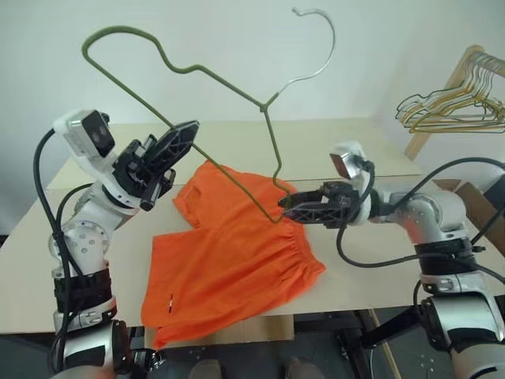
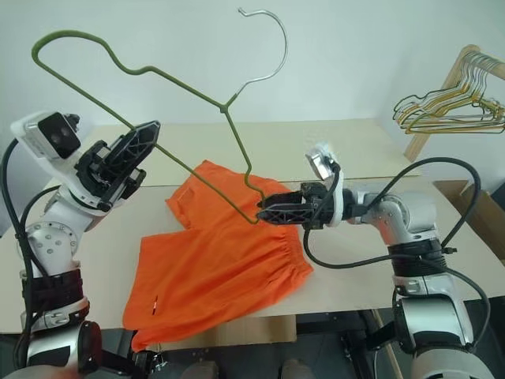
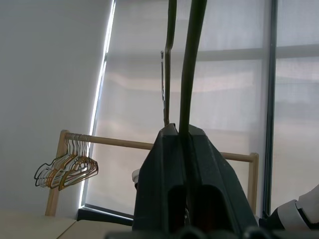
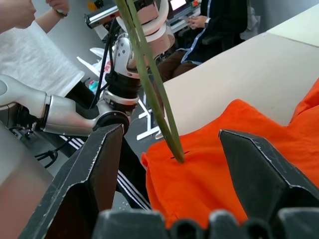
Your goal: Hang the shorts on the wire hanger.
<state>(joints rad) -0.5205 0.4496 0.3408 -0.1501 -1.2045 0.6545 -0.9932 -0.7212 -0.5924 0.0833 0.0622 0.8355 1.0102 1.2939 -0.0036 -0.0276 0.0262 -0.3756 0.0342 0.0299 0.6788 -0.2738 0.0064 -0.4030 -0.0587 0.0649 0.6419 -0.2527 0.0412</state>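
The orange shorts [image 1: 237,260] lie flat on the table, their gathered waistband toward my right arm. The greenish wire hanger [image 1: 263,105] is raised above them, tilted, with its hook up. My left gripper [image 1: 188,130] is shut on the hanger's long straight side, and the wire [image 3: 192,64] runs up between its closed fingers [image 3: 164,164]. The hanger's lower corner hangs in the air above the shorts. My right gripper [image 1: 284,207] stands open and level around that corner. The wire [image 4: 149,74] passes between its spread fingers [image 4: 99,164] without touching them, over the orange fabric [image 4: 224,169].
The light wooden table [image 1: 355,150] carries the shorts. A bunch of golden and dark hangers [image 1: 454,106] hangs on a wooden rack at the back right. People [image 4: 35,55] are beyond the table in the right wrist view.
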